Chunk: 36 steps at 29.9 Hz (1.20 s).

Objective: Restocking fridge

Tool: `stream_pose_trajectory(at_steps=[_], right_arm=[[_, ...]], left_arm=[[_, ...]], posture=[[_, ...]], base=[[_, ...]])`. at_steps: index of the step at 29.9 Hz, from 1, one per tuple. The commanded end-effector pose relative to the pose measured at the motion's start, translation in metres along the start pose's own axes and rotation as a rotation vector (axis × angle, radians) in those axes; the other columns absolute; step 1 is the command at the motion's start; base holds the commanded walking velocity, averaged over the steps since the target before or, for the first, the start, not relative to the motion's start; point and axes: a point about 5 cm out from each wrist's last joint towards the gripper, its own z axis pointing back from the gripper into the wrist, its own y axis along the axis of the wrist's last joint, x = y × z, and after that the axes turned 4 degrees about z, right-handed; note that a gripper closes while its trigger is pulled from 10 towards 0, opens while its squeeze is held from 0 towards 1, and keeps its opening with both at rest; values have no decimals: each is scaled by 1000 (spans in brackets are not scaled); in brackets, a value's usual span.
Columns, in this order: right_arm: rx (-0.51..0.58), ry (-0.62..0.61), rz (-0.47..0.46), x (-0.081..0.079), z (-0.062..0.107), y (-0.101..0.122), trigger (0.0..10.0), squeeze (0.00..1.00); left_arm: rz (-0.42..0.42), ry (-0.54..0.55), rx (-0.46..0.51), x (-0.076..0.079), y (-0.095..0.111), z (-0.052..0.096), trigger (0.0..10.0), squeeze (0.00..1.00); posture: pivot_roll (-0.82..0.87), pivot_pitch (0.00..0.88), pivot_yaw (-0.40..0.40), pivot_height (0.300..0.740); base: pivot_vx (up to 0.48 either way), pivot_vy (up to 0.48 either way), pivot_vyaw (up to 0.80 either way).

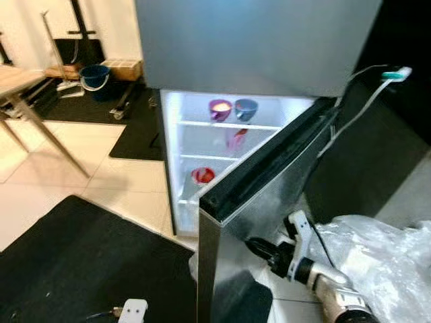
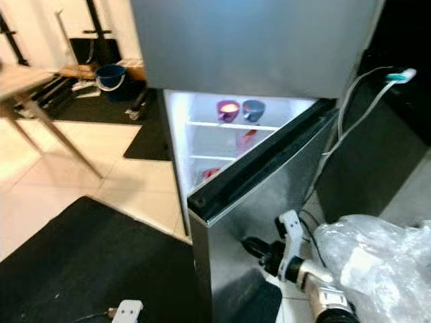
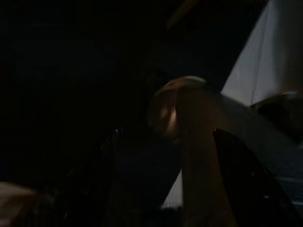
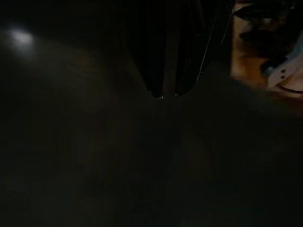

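The steel fridge stands ahead with its lower door swung partway open, and the lit inside shows past the door's edge. On the top shelf sit a purple bowl and a blue bowl. A pink-red item lies on the middle shelf, and a red bowl sits lower down. My right gripper is against the door's outer steel face, fingers together with nothing between them. A white part of my left gripper hangs low over the black mat.
A black mat covers the floor at the lower left. A wooden table stands at the left, with a blue bucket behind it. A white cable with a teal plug hangs right of the door. Clear plastic wrap bulges at the lower right.
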Motion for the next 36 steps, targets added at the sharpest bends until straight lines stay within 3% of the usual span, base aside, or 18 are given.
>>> stream_pose_trajectory(at_steps=[1, 15, 20, 22, 25, 29, 36], right_arm=[[20, 9, 25, -1, -2, 7, 10000, 0], [69, -7, 87, -6, -22, 25, 10000, 0], [33, -186, 126, 9, -22, 24, 10000, 0], [33, -186, 126, 9, -22, 24, 10000, 0], [-71, -294, 117, 19, -12, 7, 10000, 0], [-132, -346, 104, 24, -3, -5, 10000, 0], [-428, -602, 88, 33, 47, -65, 10000, 0]], left_arm=[[9, -11, -44, 4, -11, 0, 10000, 0], [11, -9, -43, 4, -11, 0, 10000, 0], [21, -7, -42, 5, -11, 0, 10000, 0], [21, -7, -42, 5, -11, 0, 10000, 0], [27, 0, -37, 4, -10, 0, 10000, 0], [32, 4, -32, 5, -10, -1, 10000, 0], [38, 23, -37, 4, -10, -1, 10000, 0]], posture=[[13, 0, -28, 740], [13, 0, -28, 740], [13, 0, -29, 740], [13, 0, -29, 740], [14, 0, -30, 740], [14, 0, -33, 740], [14, 0, -33, 740]], base=[[0, 0, 763], [0, 0, 758], [0, 0, 700], [0, 0, 513], [0, 0, 0], [0, 0, 0], [0, 0, 0]])
